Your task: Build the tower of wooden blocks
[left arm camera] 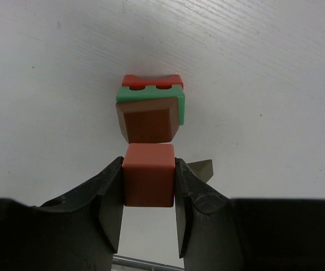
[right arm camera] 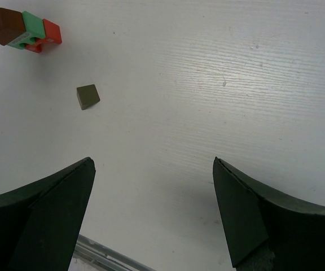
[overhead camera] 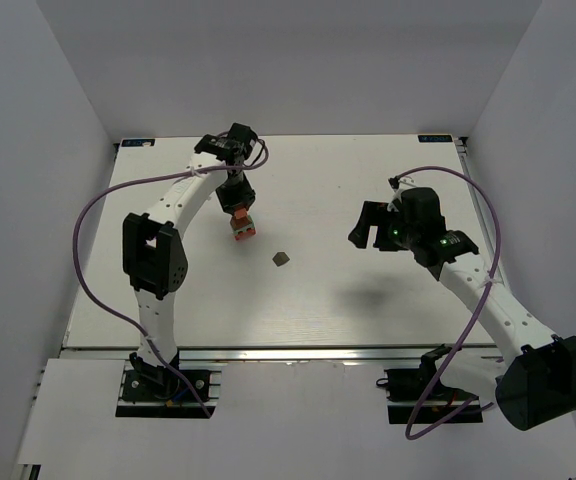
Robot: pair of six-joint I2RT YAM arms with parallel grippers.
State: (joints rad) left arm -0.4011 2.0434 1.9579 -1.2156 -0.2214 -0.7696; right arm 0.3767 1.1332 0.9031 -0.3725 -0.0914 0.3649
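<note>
**A:** Left gripper (left arm camera: 148, 169) first. What does it have?
**B:** The orange cube (left arm camera: 149, 186). Its jaws are closed on two sides of the cube, which fills the gap between them.
**A:** Where is the tower (left arm camera: 150, 107)?
**B:** On the table (left arm camera: 264, 68), in its left half, right by the left gripper. It has three pieces: a red piece (left arm camera: 151, 79) at the bottom, a green slab (left arm camera: 178, 107) on that, and a brown block (left arm camera: 148, 121) on top.
**A:** Does the cube touch it?
**B:** I cannot tell. In the wrist view the cube sits just beside the brown block, lined up with it.
**A:** Anything else lying about?
**B:** One dark piece (overhead camera: 281, 259) lies alone on the table, near the tower, toward the middle.
**A:** And the right gripper (right arm camera: 152, 164)?
**B:** It is wide open with nothing between its fingers. It hangs over the right half, well apart from the tower and the dark piece.
</note>
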